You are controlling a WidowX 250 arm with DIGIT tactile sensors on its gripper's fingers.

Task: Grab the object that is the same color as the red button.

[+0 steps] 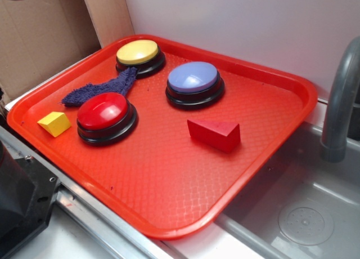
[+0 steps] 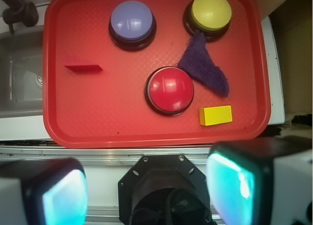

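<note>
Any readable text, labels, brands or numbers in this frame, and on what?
None readable in either view.
The red button, yellow button and blue button have plain tops.
The red wedge, yellow block, purple cloth and tray carry no marks.
The cardboard behind shows no print.
The hand shows no label.

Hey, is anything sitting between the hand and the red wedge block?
Nothing visible is. The hand hangs open off the tray's near edge, and the red wedge block lies alone, apart from the red button.
</note>
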